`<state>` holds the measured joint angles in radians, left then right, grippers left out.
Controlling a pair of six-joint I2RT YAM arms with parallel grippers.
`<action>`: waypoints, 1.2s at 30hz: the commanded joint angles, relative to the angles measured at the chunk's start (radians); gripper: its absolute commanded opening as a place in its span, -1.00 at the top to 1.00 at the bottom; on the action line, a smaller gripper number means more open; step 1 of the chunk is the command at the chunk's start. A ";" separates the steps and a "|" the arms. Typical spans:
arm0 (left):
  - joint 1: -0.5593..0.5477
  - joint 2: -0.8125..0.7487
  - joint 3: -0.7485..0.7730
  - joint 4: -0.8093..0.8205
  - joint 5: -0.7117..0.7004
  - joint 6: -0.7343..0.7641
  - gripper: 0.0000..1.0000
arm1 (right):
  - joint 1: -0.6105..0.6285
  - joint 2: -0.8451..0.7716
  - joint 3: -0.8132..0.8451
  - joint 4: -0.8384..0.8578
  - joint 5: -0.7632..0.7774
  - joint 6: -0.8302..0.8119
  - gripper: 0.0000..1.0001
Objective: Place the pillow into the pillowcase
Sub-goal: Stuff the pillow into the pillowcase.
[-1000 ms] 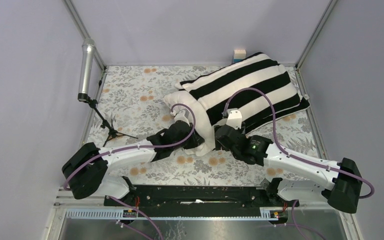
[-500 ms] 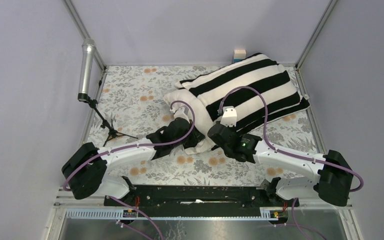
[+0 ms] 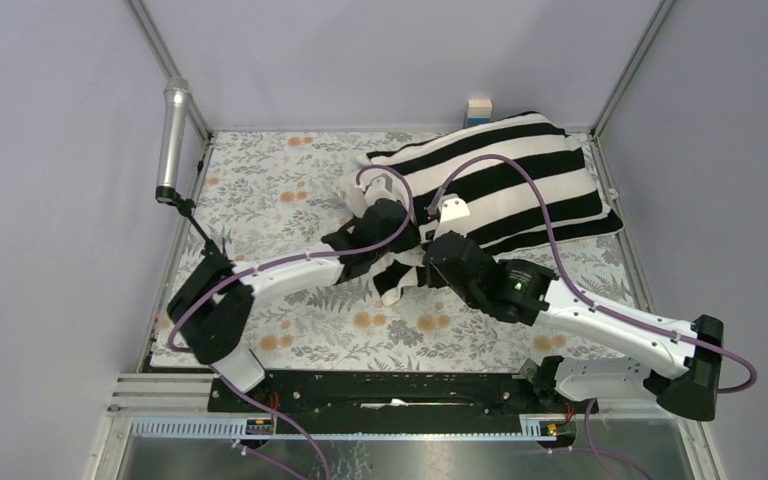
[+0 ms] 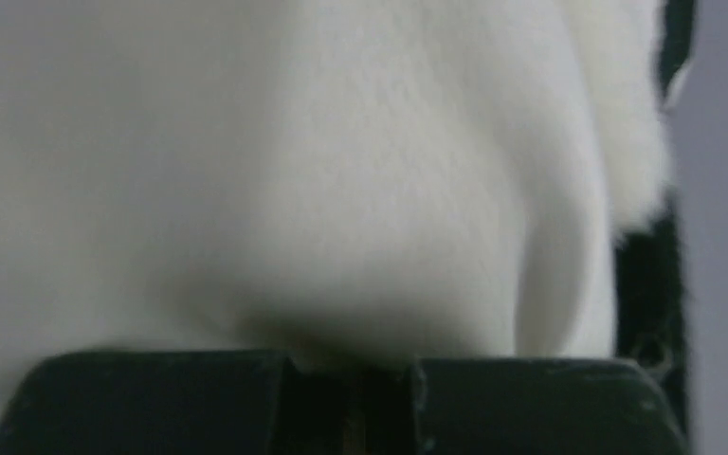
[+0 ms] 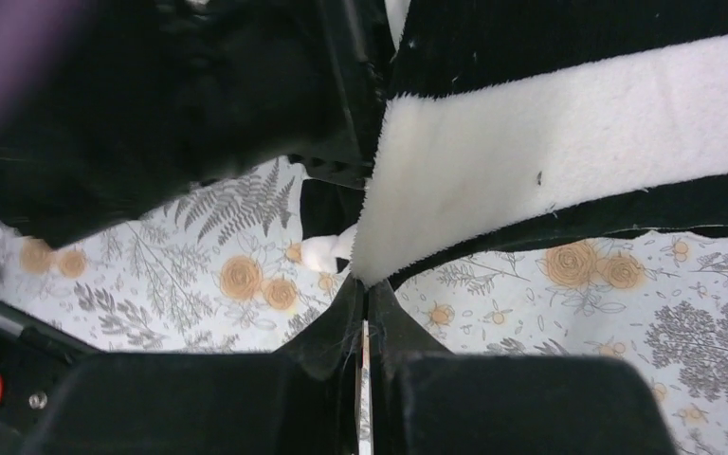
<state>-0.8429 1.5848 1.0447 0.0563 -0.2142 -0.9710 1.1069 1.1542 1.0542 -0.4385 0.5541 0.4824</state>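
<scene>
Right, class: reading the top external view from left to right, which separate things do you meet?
Silver cylinder on its stand → left gripper → right gripper → small block at the back edge → right arm's black base. The pillowcase overlaps several, so it is omitted.

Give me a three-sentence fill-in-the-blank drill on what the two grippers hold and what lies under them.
1. The right gripper is shut on the edge of the large limp fabric pillowcase, which has wide black and ____ stripes.
2. The left gripper is ____ on the plump, plain cream fabric pillow.
3. The table covering under both has a ____ print.

Missing words: white; shut; floral.
</scene>
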 commanded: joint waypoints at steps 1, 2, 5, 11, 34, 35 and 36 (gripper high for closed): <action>-0.035 0.125 -0.062 0.230 -0.083 -0.089 1.00 | 0.046 -0.057 0.130 0.077 -0.273 -0.013 1.00; -0.046 0.146 -0.110 0.261 -0.077 -0.115 1.00 | 0.041 -0.058 0.142 0.078 -0.283 -0.009 1.00; -0.086 0.207 -0.204 0.342 -0.058 -0.164 1.00 | 0.035 -0.049 0.182 0.087 -0.308 0.005 1.00; -0.121 0.221 -0.316 0.437 -0.033 -0.207 1.00 | 0.035 0.025 0.190 0.107 -0.335 0.020 1.00; -0.058 -0.421 -0.445 -0.017 -0.065 -0.144 0.09 | -0.286 0.560 0.720 -0.007 -0.071 -0.350 -0.61; -0.037 -0.448 -0.442 -0.047 -0.073 -0.146 0.06 | -0.294 0.592 0.752 -0.016 -0.081 -0.355 -0.63; -0.013 -0.473 -0.438 -0.077 -0.072 -0.145 0.04 | -0.298 0.626 0.794 -0.033 -0.081 -0.360 -0.65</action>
<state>-0.9192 1.1912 0.5701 0.1539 -0.2237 -1.1339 0.8391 1.6985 1.7260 -0.4622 0.4953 0.1967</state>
